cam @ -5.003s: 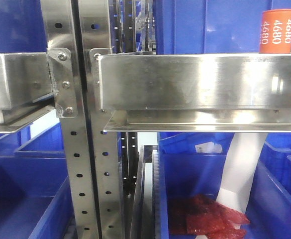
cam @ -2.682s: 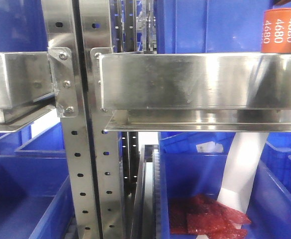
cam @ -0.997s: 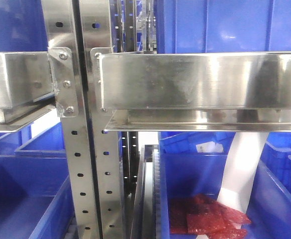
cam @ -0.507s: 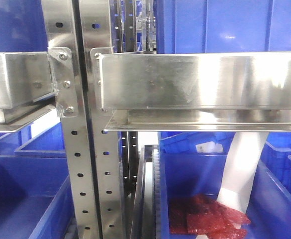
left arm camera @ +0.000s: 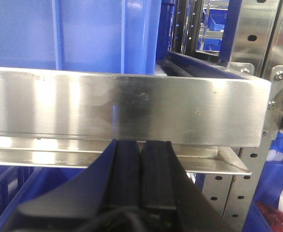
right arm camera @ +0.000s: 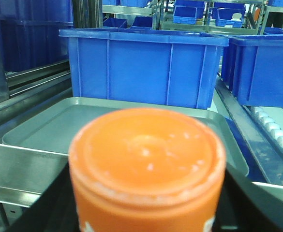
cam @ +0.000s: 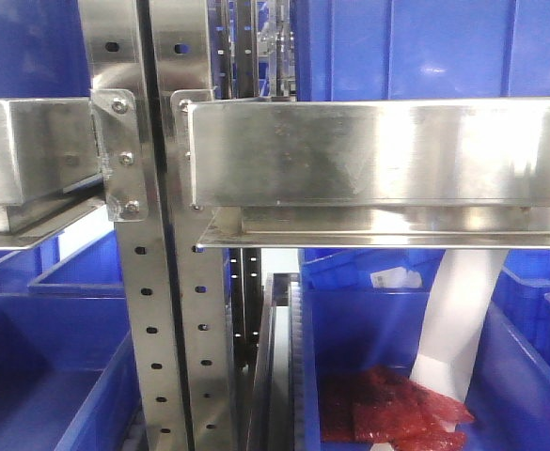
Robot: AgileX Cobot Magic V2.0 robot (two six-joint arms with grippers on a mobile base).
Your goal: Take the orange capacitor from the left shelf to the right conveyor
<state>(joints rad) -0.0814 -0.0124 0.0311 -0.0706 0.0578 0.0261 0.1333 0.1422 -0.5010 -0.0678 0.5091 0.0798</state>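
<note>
Across the front-facing view, the left shelf (cam: 378,155) fills the frame: wide steel rails bolted to perforated posts (cam: 133,310), with blue bins (cam: 39,376) above and below. Red crinkly bags (cam: 387,413) and a white strip (cam: 458,319) lie in the lower right bin. Neither arm nor the task's cylinder shows here. From the left wrist, the left gripper (left arm camera: 141,145) sits just under a shelf rail (left arm camera: 131,108), its black fingers pressed flat together with nothing between them, apparently idle. From the right wrist, the orange capacitor (right arm camera: 146,154) crowds the foreground, upright, with its flat top toward the lens. Dark parts of the right gripper (right arm camera: 146,220) hug it on both sides, so I judge the claw clenched on the cylinder, though the contact itself falls below the frame edge. Behind it lie a shallow silver tray (right arm camera: 49,123) and a tall blue bin (right arm camera: 141,67). The right conveyor appears at the right edge of the right wrist view. By my reading the pick is done and the carry is in hand. The next move calls for swinging right, clear of the steel rails, keeping the cylinder upright, then reaching the belt and setting it there rather than on the tray.
</note>
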